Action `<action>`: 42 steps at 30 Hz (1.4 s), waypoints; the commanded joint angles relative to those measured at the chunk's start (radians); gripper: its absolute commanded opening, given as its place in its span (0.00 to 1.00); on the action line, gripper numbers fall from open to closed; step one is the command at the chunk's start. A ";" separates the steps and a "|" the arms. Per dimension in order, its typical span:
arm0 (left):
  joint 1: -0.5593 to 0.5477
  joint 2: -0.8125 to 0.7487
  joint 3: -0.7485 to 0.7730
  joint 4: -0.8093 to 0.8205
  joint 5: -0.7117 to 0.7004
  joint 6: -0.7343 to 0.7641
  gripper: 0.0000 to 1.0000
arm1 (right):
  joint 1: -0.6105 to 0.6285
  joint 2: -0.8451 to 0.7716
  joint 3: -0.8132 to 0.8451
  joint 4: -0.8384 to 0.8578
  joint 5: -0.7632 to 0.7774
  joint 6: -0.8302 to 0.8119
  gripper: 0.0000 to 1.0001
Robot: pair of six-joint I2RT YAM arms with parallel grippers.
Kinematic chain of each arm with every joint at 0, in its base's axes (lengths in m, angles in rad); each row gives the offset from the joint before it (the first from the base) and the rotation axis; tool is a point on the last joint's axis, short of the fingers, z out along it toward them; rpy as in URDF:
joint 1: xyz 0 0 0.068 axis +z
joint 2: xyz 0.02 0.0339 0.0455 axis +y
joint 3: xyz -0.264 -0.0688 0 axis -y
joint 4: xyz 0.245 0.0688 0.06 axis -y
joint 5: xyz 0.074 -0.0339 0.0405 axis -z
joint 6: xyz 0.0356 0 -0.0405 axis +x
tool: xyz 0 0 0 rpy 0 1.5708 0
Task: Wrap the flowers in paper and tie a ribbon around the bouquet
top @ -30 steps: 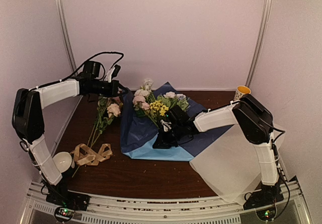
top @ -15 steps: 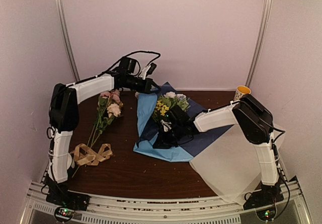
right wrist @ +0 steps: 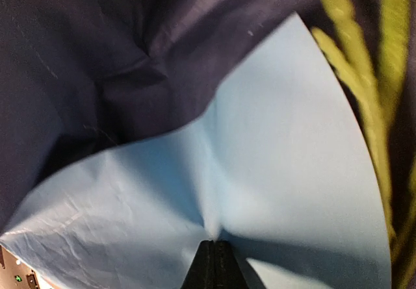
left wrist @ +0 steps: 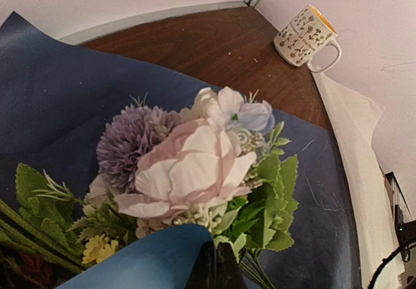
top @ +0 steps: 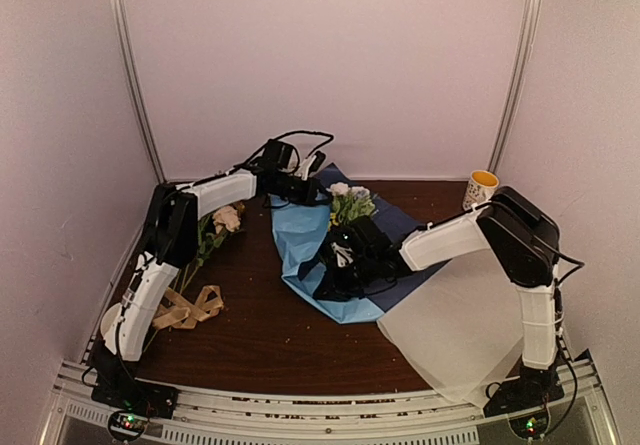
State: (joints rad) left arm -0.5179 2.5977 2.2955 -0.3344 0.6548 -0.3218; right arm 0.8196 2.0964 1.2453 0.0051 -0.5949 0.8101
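Where folded, paper (top: 300,237) between both jaws

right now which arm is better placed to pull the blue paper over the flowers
Left. The left gripper is shut on the lifted edge of the paper beside the flowers, so it could carry the flap across. The right gripper pinches the paper low at the stem end, better as an anchor.

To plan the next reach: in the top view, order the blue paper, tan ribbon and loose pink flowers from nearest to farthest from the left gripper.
1. blue paper: pinched in the left gripper.
2. loose pink flowers: to its left.
3. tan ribbon: near-left corner.
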 commanded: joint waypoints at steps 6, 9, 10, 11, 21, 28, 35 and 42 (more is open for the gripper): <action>-0.027 0.076 0.046 0.076 -0.061 -0.033 0.00 | -0.074 -0.275 -0.154 -0.029 0.148 0.036 0.07; -0.028 0.078 0.045 0.096 -0.060 -0.043 0.00 | -0.124 -0.315 -0.174 -0.008 0.140 0.052 0.16; -0.028 0.078 0.045 0.102 -0.058 -0.047 0.00 | -0.134 -0.313 -0.156 -0.006 0.138 0.051 0.20; -0.027 0.078 0.044 0.107 -0.057 -0.051 0.00 | -0.138 -0.302 -0.128 -0.012 0.136 0.044 0.24; -0.028 0.081 0.038 0.110 -0.057 -0.057 0.00 | -0.157 -0.092 0.164 -0.062 0.052 0.045 0.55; -0.025 0.075 0.039 0.113 -0.059 -0.059 0.00 | -0.157 -0.006 0.215 -0.051 -0.065 0.080 0.35; -0.012 0.034 0.037 0.119 -0.059 -0.051 0.00 | -0.164 -0.021 0.192 -0.086 -0.042 0.039 0.00; -0.007 -0.211 -0.125 0.112 -0.067 0.098 0.55 | -0.181 -0.006 0.176 -0.075 -0.040 0.013 0.00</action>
State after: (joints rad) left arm -0.5339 2.6034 2.2593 -0.2611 0.5938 -0.3275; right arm 0.6514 2.0968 1.4322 -0.0708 -0.6319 0.8574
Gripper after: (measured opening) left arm 0.478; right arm 0.003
